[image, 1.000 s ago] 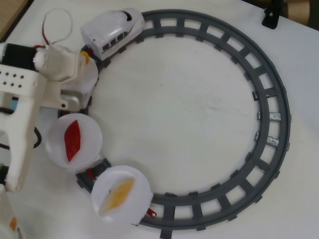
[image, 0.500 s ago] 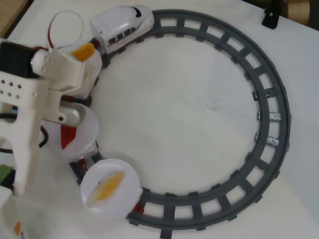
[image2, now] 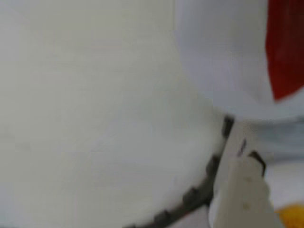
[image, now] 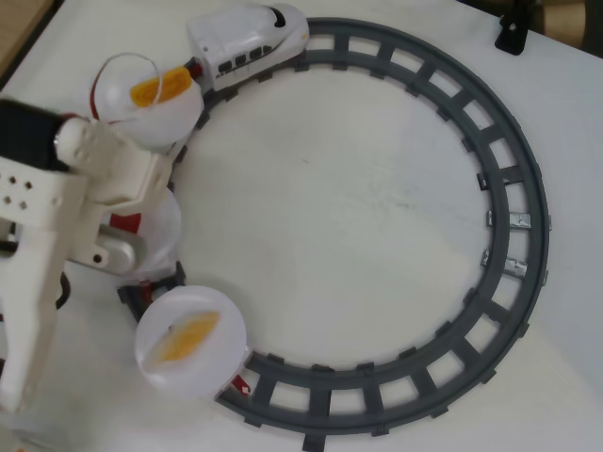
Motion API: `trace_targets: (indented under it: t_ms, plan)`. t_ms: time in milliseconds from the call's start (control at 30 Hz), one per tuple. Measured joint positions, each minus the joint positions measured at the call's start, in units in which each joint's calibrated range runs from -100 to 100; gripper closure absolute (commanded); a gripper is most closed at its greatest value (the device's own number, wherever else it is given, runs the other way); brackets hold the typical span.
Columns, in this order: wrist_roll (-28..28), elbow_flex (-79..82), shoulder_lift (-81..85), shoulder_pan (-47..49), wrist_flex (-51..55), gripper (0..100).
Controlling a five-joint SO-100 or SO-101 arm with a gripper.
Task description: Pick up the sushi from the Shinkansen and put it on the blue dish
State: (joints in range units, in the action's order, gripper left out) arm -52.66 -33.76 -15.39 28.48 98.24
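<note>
In the overhead view the white arm [image: 57, 235] lies over the left of the track [image: 513, 202], covering most of the middle plate [image: 162, 229]. A sliver of the red sushi [image: 125, 222] shows there, on the train [image: 247, 45] car. In the wrist view the sushi [image2: 284, 52] lies on that plate [image2: 223, 61], upper right, above a blurred finger [image2: 242, 190]. How far the gripper is open cannot be told; nothing is visibly held.
</note>
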Motion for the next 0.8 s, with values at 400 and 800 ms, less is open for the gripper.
trace_targets:
  t_ms: [400,800]
  plan:
    - [1.5,8.97,1.69,4.0,0.0,72]
    - [1.55,9.42,-2.78,5.8,-3.03,72]
